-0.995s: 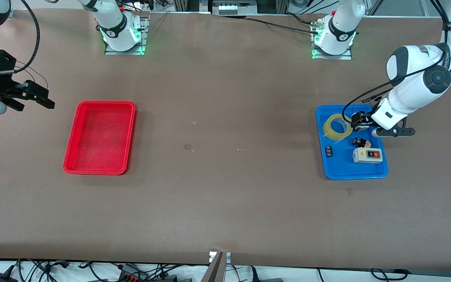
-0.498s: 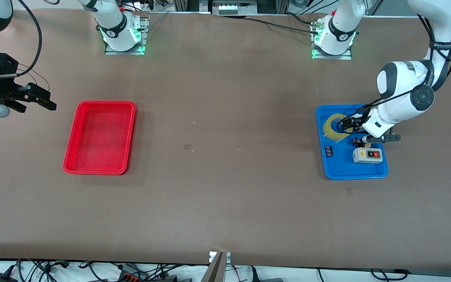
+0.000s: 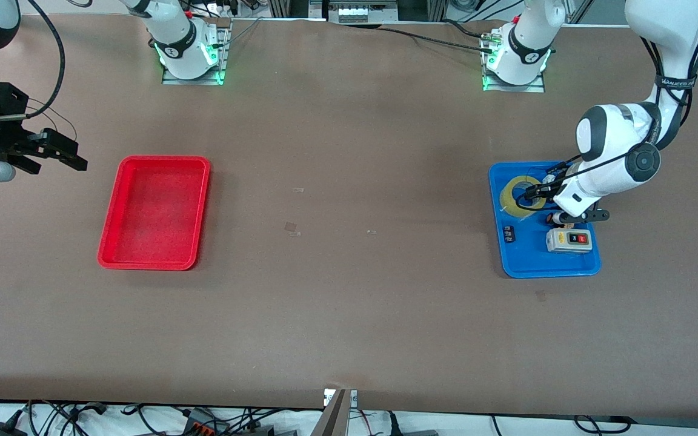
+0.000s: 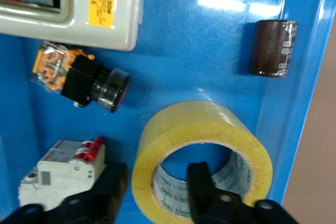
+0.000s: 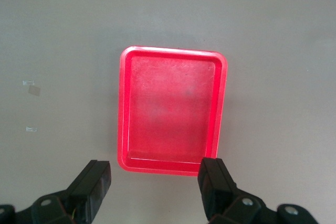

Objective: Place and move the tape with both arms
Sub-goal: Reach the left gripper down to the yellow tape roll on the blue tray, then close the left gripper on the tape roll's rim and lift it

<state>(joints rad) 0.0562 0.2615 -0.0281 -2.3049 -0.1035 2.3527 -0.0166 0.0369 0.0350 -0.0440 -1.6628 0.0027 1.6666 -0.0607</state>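
The yellowish tape (image 3: 520, 194) lies flat in the blue tray (image 3: 552, 272) at the left arm's end of the table. My left gripper (image 3: 537, 195) is down at it and open. In the left wrist view the left gripper (image 4: 156, 195) straddles the wall of the tape (image 4: 202, 124). One finger (image 4: 205, 192) is inside the hole and the other (image 4: 107, 192) is outside, beside a white-and-red block (image 4: 63, 169). My right gripper (image 3: 79, 154) is open and empty, up over the table beside the red tray (image 3: 164, 158). It also shows in the right wrist view (image 5: 155, 187).
The blue tray (image 4: 210, 40) also holds a grey switch box (image 3: 569, 240), a black push button on an orange base (image 4: 84, 77) and a dark cylinder (image 4: 273, 48). The red tray (image 5: 173, 51) has nothing in it. Small tape scraps (image 3: 291, 227) lie mid-table.
My left arm has come down and shifted toward the tape, so its gripper now straddles the roll's wall. The right gripper has barely moved.
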